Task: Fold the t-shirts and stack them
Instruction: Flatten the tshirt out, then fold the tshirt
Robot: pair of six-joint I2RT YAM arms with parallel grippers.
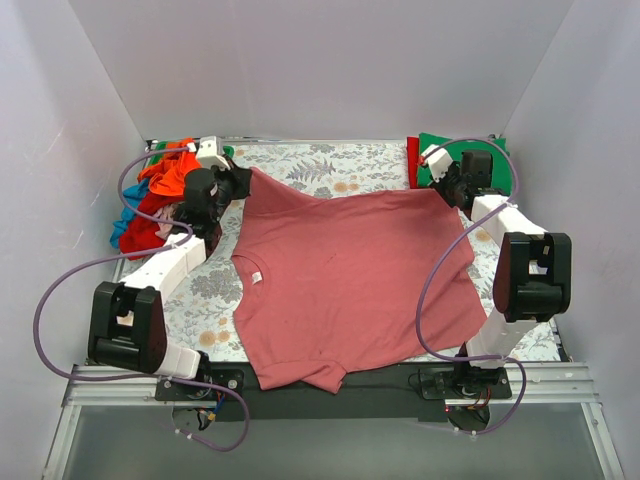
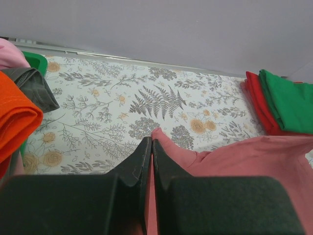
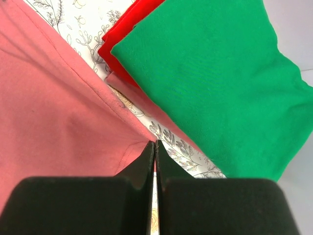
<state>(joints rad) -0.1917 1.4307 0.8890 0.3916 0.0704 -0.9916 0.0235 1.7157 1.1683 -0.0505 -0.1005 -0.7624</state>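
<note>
The dusty-rose t-shirt point(image 1: 350, 285) bears a white neck tag point(image 1: 257, 277), seemingly unreadable.

One spread rose tee point(image 1: 350, 280), three folded tees point(image 3: 205, 73), one unsorted heap point(image 1: 165, 185).

high overview, close wrist views, rose tee point(image 1: 350, 290) shared

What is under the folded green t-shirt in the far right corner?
A folded red t-shirt lies under the green t-shirt, its edge sticking out along one side. A folded dusty-pink t-shirt shows beneath the red one.
</note>
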